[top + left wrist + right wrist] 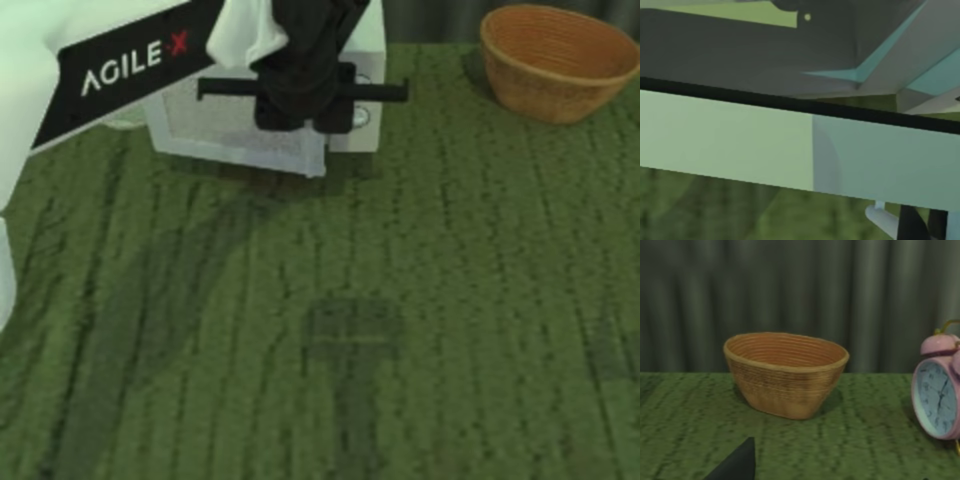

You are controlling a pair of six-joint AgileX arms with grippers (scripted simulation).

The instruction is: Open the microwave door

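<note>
The white microwave [368, 45] stands at the back of the table, left of centre, with a silver knob [360, 117] showing on its right-hand panel. My left arm reaches over it and hides most of its top. The microwave door [215, 125], with its grey mesh window, stands slightly ajar: its free edge [316, 160] juts out from the front. My left gripper [300, 115] hangs at that edge. In the left wrist view its black fingers [910, 225] are shut on the slim white handle bar [882, 219] below the door panel [740, 145]. My right gripper [805, 476] is out of the top view, parked and open.
A woven basket [555, 60] sits at the back right corner; the right wrist view shows this basket [785, 372] with a pink alarm clock [940, 395] beside it. Green cloth [400, 330] covers the table in front of the microwave. A dark curtain hangs behind.
</note>
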